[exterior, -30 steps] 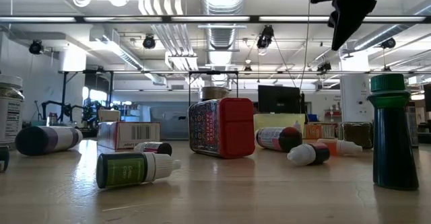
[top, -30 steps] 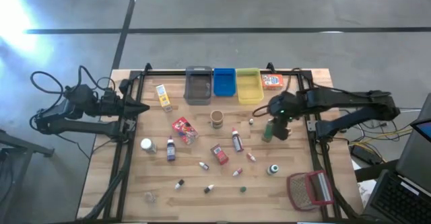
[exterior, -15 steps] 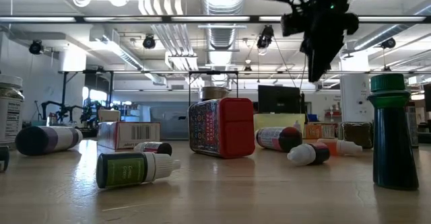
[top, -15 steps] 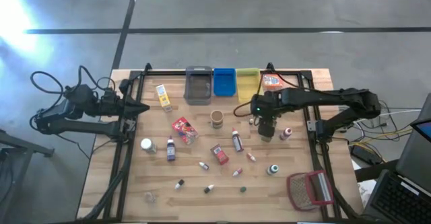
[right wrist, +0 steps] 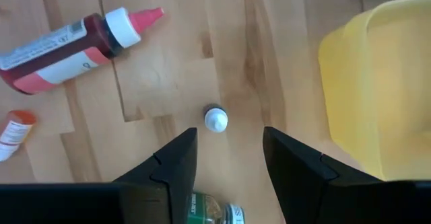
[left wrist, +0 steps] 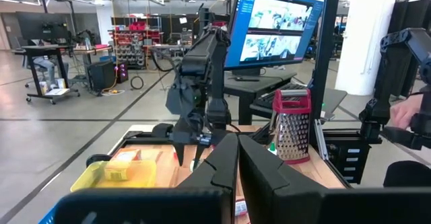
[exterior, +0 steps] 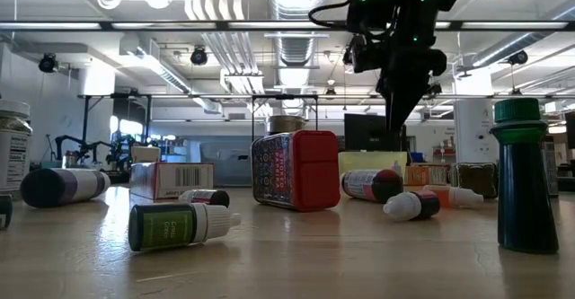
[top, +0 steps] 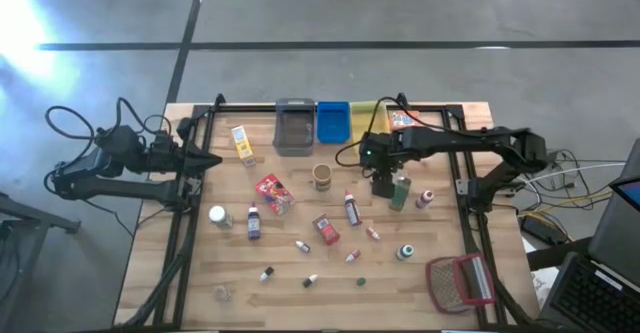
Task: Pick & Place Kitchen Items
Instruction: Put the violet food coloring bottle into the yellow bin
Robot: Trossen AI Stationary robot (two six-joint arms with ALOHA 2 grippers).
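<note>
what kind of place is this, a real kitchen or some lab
Most likely a robotics lab or workshop, not a kitchen. Exposed ceiling ducts run over an open floor, a large monitor stands beyond the wooden table, and carts and equipment racks line the room.

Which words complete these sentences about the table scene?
Between the grey bin and the yellow bin stands the ___ one.
The right gripper hangs over a small white cap with its fingers ___.
The left gripper waits at the left edge of the table with its fingers ___.

Missing words: blue; open; shut.
</note>
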